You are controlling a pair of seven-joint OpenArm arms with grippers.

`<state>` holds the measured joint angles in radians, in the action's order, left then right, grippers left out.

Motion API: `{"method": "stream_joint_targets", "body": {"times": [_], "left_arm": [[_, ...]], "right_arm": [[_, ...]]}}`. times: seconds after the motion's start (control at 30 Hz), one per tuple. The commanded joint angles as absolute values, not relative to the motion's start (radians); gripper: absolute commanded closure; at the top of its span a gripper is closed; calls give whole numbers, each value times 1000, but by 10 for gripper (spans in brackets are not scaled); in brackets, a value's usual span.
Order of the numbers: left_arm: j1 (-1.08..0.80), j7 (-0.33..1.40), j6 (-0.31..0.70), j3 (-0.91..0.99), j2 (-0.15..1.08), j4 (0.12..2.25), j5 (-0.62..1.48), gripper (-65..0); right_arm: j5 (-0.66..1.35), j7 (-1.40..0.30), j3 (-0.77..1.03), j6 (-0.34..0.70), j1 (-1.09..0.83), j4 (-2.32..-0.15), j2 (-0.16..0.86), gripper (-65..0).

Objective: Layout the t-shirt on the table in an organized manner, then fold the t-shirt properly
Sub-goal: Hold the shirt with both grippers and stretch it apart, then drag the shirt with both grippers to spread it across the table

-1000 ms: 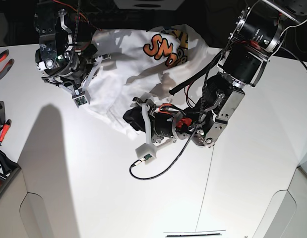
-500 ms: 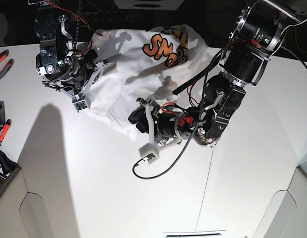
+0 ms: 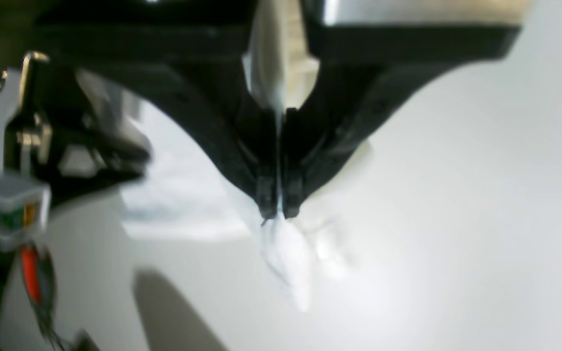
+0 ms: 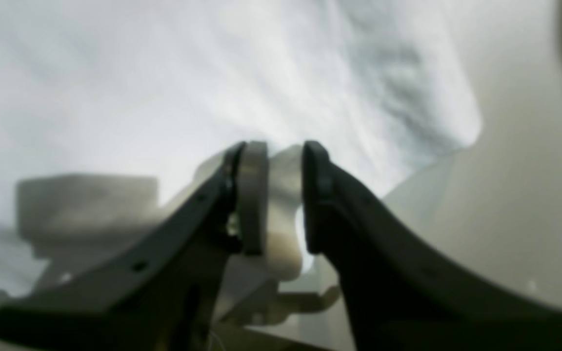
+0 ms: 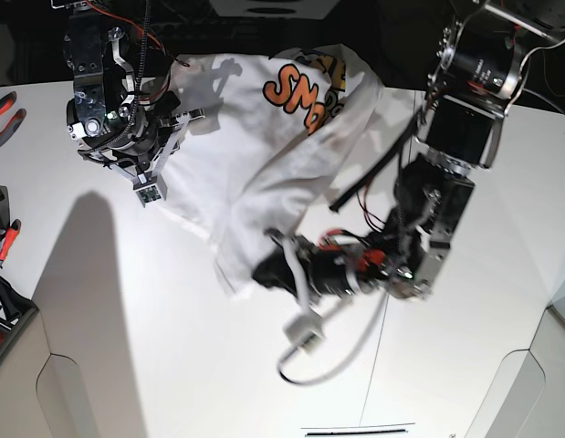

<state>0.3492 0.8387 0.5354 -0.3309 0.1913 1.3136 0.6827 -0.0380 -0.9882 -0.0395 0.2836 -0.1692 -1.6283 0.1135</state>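
The white t-shirt (image 5: 255, 137) lies crumpled at the back of the table (image 5: 127, 347), with an orange print showing near its far edge. My left gripper (image 5: 262, 272) is at the shirt's near edge. The left wrist view shows this gripper (image 3: 277, 213) shut on a thin fold of the t-shirt (image 3: 288, 258), which hangs below the tips. My right gripper (image 5: 177, 120) is at the shirt's left edge. In the right wrist view its fingers (image 4: 285, 161) stand slightly apart with a bunch of white cloth between them, and the t-shirt (image 4: 164, 73) spreads out beyond.
Red-handled pliers (image 5: 4, 114) and other tools (image 5: 1, 237) lie at the table's left edge. A thin dark seam (image 5: 378, 365) runs toward the front. A loose cable (image 5: 309, 370) loops under the left arm's wrist camera.
My left gripper has shut on the shirt's near edge and moved toward the front of the table, drawing the cloth with it. The right arm has hardly moved.
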Motion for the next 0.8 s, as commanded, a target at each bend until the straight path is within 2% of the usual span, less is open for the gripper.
{"method": "stream_joint_targets", "body": {"times": [0.0, 0.27, 0.37, 0.57, 0.77], "left_arm": [[378, 820, 543, -297, 210, 1337, 698, 0], [385, 789, 542, -134, 354, 1339, 668, 0], [385, 773, 542, -109, 400, 1339, 661, 0], [385, 741, 538, -102, 455, 1339, 590, 0], [384, 651, 417, -102, 469, 1335, 388, 0]], "right_arm": [[-41, -1013, -39, 284, -173, -1622, 113, -111], [-42, -1010, -39, 270, -154, -1622, 113, -81], [-42, -1010, -39, 257, -133, -1621, 113, -50], [-45, -1010, -39, 257, -102, -1621, 113, -49], [-45, -1000, -39, 257, 2, -1620, 113, -41]]}}
